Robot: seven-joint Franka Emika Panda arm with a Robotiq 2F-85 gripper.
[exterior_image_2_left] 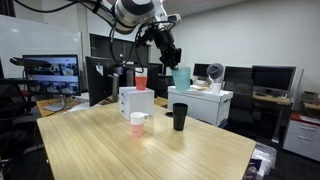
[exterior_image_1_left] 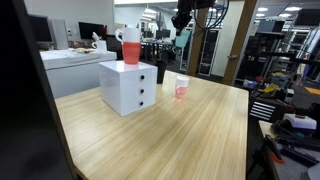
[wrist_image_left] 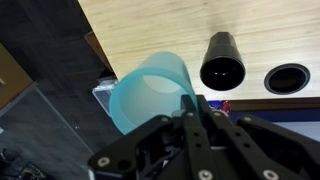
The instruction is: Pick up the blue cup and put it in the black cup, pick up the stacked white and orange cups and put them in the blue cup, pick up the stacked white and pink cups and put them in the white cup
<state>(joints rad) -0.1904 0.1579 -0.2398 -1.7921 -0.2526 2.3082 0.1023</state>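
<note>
Blue cup pinched at the rim, held high

My arm reaches in from the upper left in an exterior view, with the wrist bent down. My gripper [exterior_image_2_left: 171, 60] is clamped on the rim of the blue cup [exterior_image_2_left: 181, 77], which hangs well above the table [exterior_image_2_left: 190, 150]. The black cup [exterior_image_2_left: 179, 117] stands below.

Light wood tabletop [exterior_image_1_left: 200, 130]. Standing directly on it are a white drawer box [exterior_image_1_left: 128, 85] towards one end, a black cup [exterior_image_2_left: 179, 116], upright, and the stacked white and pink cups [exterior_image_2_left: 137, 122], upright, near the box and apart from the black cup. In the wrist view a second round rim shows beside the black cup, probably a hole in the tabletop.
</note>
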